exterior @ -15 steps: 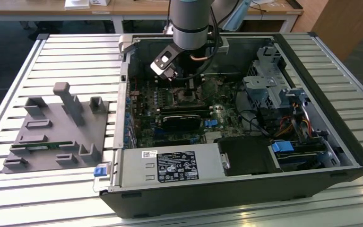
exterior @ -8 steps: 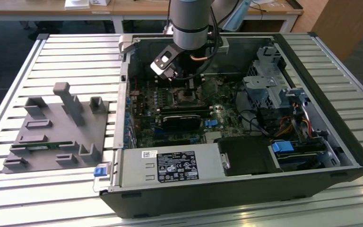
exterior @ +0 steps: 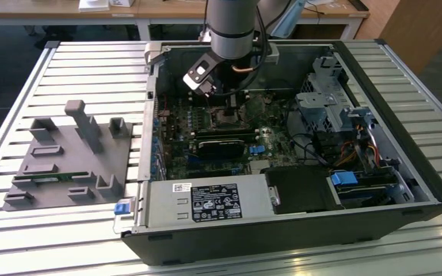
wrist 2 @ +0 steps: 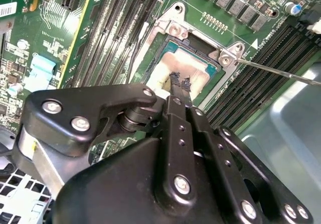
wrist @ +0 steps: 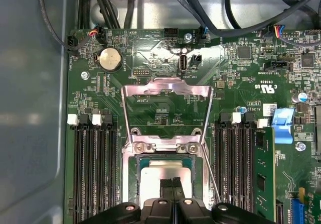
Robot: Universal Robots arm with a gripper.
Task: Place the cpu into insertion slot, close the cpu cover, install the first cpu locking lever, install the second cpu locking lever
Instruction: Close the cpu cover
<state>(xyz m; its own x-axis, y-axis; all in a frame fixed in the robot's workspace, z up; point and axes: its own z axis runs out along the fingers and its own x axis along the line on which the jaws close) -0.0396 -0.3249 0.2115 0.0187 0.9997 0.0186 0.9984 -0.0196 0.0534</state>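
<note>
1. Pressing the two fingers of the gripper tightly together, with no gap in both wrist views, and clamping nothing.
2. Setting the fingertips down over the middle of the insertion slot, seemingly touching the metal top of the cpu.
3. Showing the cpu lying flat inside the insertion slot, silver side up, with the slot's rim all around it.
4. Showing the cpu cover swung open, hinged at the edge of the insertion slot farthest from the gripper and reaching away from it, with the green motherboard showing through its window.
5. Showing a thin locking lever slanting away from one corner of the insertion slot, free of the cpu cover.
6. Flanking the insertion slot on two opposite sides with long black memory slots, with a green memory stick standing just outside one set.
7. Showing a round coin battery and dark cables well beyond the insertion slot, past the open cpu cover.
8. Enclosing the insertion slot, in the exterior view, within an open computer case lying on a slatted table.
9. Showing a power supply at the case wall well apart from the insertion slot, and a grey fixture outside the case toward the exterior view's left.
</note>
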